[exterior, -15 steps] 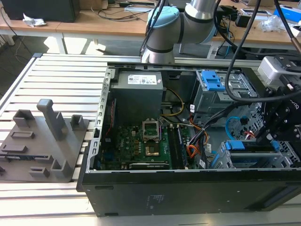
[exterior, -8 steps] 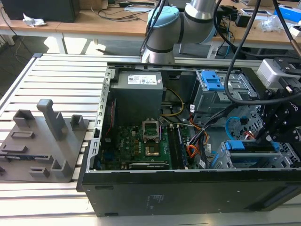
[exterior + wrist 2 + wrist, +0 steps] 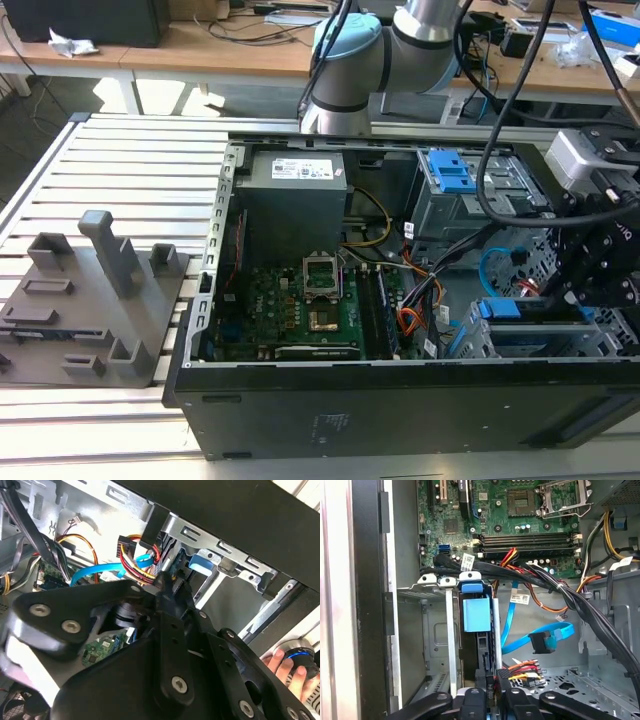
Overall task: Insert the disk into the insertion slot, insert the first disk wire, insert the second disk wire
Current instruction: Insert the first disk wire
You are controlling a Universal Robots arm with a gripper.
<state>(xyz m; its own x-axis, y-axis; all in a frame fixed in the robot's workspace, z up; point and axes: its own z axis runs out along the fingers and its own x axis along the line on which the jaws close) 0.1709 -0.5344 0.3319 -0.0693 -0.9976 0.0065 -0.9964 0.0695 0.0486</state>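
In the exterior view, an open computer case (image 3: 400, 410) lies on a slatted metal table (image 3: 120, 160), with a grey moulded fixture (image 3: 100, 300) beside it on the exterior view's left. The arm (image 3: 420, 40) reaches over the case, and its black wrist end hangs above the corner on the exterior view's right. There the disk (image 3: 500, 308) sits inside the insertion slot (image 3: 470, 342), its blue carrier showing at the cage mouth. A separate blue bracket (image 3: 448, 172) rests on the taller cage behind.

In the second wrist view, the 2 fingers (image 3: 172, 625) converge at a bundle of red, yellow and black wires (image 3: 142, 562), close to the disk's blue tab (image 3: 202, 564) in the slot's metal frame (image 3: 235, 567). A person's hand (image 3: 285, 665) rests outside the case.

In the first wrist view, the disk (image 3: 476, 614) stands edge-on, seated in the insertion slot (image 3: 415, 645). The fingers (image 3: 472, 702) are drawn close together on the black power plug (image 3: 502, 674) at the disk's near edge. 1 blue data cable (image 3: 542, 642) lies loose beside the disk, its black plug apart from it.
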